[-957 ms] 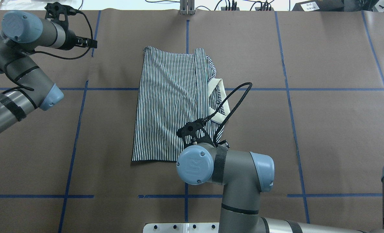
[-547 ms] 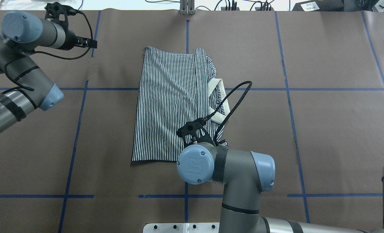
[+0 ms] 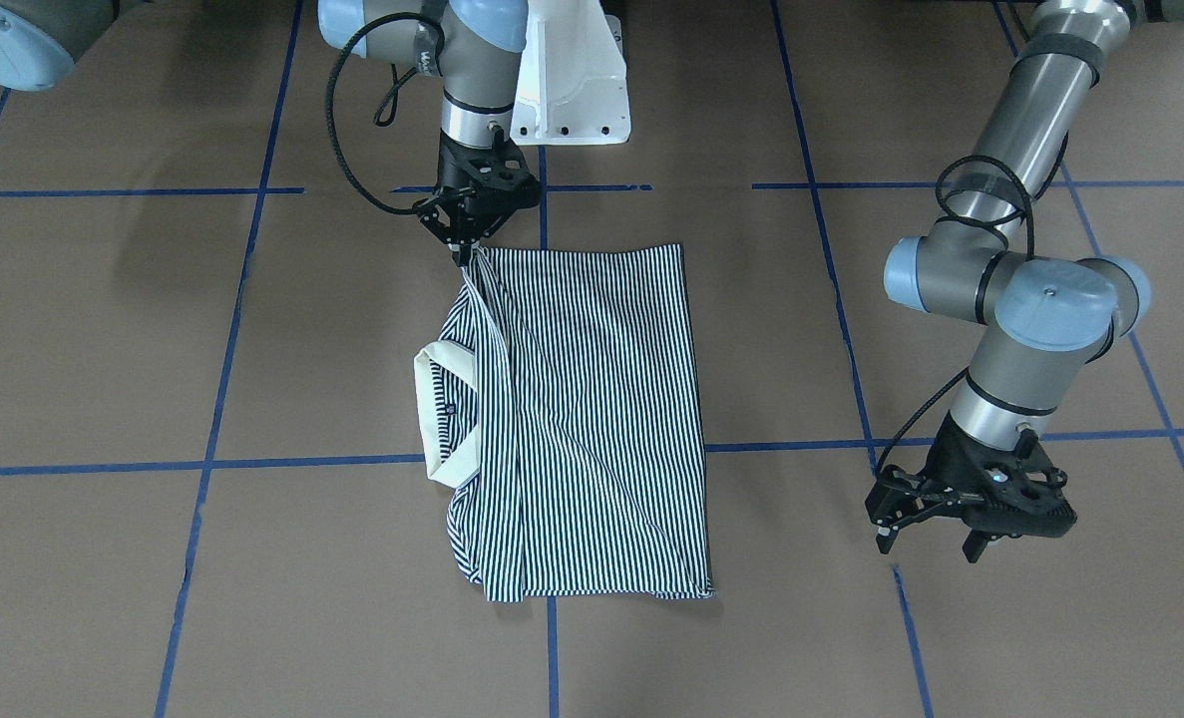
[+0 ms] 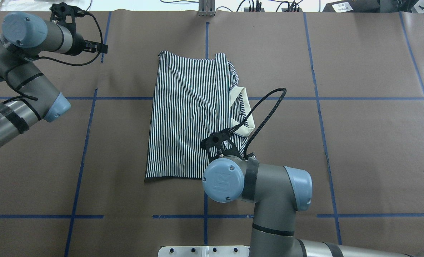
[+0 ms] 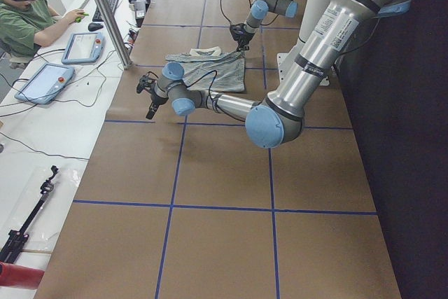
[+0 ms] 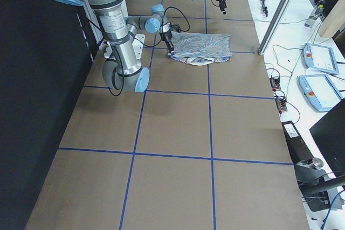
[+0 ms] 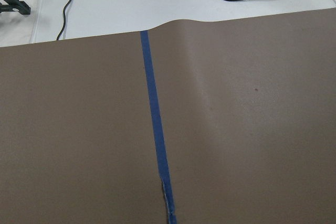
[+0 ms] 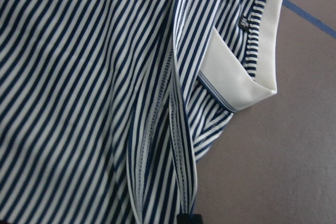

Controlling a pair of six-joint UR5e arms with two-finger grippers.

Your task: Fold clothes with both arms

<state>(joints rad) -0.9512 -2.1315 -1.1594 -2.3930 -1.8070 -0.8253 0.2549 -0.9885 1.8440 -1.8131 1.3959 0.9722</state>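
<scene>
The striped polo shirt [image 4: 186,117] lies folded lengthways in the middle of the brown table, its cream collar [image 4: 249,130] at the right edge. In the front-facing view my right gripper [image 3: 465,247] is shut on a striped edge at the near right corner of the shirt [image 3: 592,419] and holds it slightly raised. The right wrist view shows that hem strip [image 8: 178,145] running into the jaws, beside the collar [image 8: 247,72]. In the overhead view the wrist hides the right fingers. My left gripper [image 3: 926,538] is open and empty, low over bare table far to the shirt's left [image 4: 104,47].
Blue tape lines [image 4: 86,139] grid the brown table cover. The white pedestal base [image 3: 572,90] stands at the robot's edge. A metal post [image 4: 206,9] and cables line the far edge. An operator [image 5: 28,5] sits with tablets beyond that edge.
My right arm has shifted a little to the right, drawing the gripped shirt edge with it. The left arm has stayed still.
</scene>
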